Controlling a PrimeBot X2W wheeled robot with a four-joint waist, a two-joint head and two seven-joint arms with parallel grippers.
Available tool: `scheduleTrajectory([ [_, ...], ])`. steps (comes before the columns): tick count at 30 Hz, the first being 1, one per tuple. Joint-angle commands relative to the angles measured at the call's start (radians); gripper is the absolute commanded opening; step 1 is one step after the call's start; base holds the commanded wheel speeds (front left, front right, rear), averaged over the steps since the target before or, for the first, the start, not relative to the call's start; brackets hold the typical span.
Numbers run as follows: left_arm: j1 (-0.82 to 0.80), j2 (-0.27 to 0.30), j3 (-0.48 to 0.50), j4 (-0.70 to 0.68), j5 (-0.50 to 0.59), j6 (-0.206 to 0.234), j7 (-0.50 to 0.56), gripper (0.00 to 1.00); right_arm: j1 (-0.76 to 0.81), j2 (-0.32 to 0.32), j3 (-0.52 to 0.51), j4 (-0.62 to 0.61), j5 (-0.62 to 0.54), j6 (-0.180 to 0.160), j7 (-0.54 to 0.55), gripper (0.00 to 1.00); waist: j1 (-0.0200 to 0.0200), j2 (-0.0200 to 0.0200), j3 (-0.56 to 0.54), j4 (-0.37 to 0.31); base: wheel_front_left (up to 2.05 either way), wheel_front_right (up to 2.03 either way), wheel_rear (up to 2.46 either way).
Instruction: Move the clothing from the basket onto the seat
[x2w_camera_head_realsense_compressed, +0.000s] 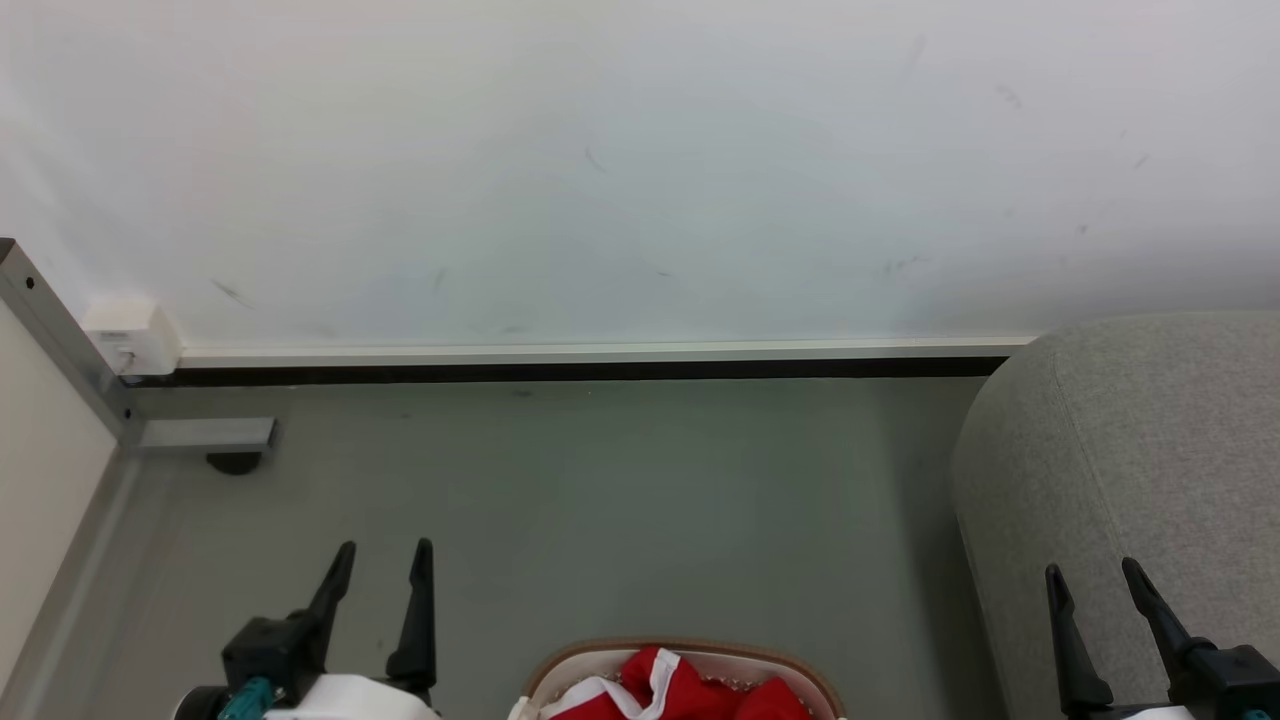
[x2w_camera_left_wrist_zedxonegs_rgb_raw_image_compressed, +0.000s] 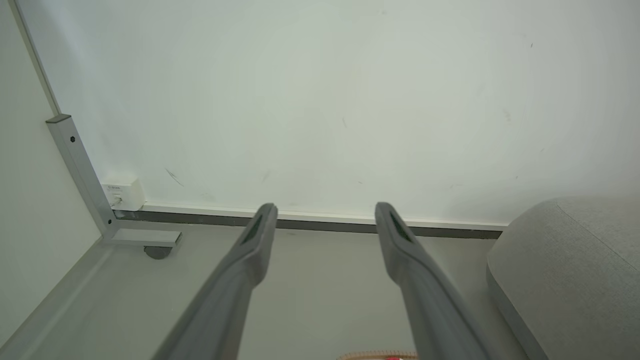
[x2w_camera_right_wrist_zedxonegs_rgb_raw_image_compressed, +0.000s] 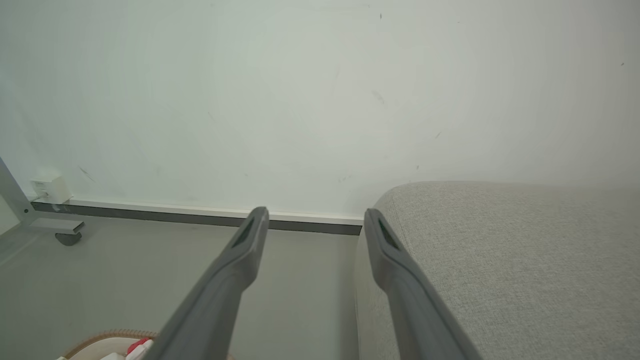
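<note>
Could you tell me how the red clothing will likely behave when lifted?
The clothing lies bunched in soft folds, so it will probably hang floppy. Its fabric looks thin, so likely light. It may drag over the basket rim.

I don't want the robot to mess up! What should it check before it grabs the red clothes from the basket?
1. Left gripper open, holding nothing: ok.
2. Right gripper open, holding nothing: ok.
3. Clothing lying in the basket: ok.
4. Seat in sight on the robot's right: ok.
5. A gripper above the clothing: not ok, both are off to its sides.
6. Whole basket in view: not ok, its near part is cut off.
</note>
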Motion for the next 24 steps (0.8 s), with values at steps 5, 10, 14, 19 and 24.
scheduleTrajectory([
  [5,-0.001,0.008,0.001,0.003,0.053,-0.001,-0.017,1.00,0.005,0.002,-0.012,0.006,-0.056,0.001,-0.010,1.00,0.0000,-0.0001,0.000,0.001,0.00,0.00,0.00],
  [10,0.001,0.005,0.001,0.009,0.080,-0.010,-0.025,1.00,0.006,0.010,-0.014,0.011,-0.092,0.001,-0.010,1.00,0.0000,-0.0001,0.001,0.002,0.00,0.00,0.00],
  [14,-0.002,0.003,0.003,0.017,0.110,-0.015,-0.031,1.00,0.008,0.018,-0.016,0.016,-0.121,0.001,-0.013,1.00,0.0000,-0.0001,0.003,0.002,0.00,0.00,0.00],
  [19,-0.005,0.000,0.007,0.024,0.140,-0.019,-0.040,1.00,0.009,0.024,-0.019,0.021,-0.159,0.001,-0.016,1.00,0.0000,-0.0001,0.006,0.002,0.00,0.00,0.00],
  [24,-0.004,-0.004,0.011,0.028,0.161,-0.020,-0.045,1.00,0.007,0.021,-0.019,0.027,-0.168,0.001,-0.018,1.00,0.0000,-0.0001,0.008,0.000,0.00,0.00,0.00],
])
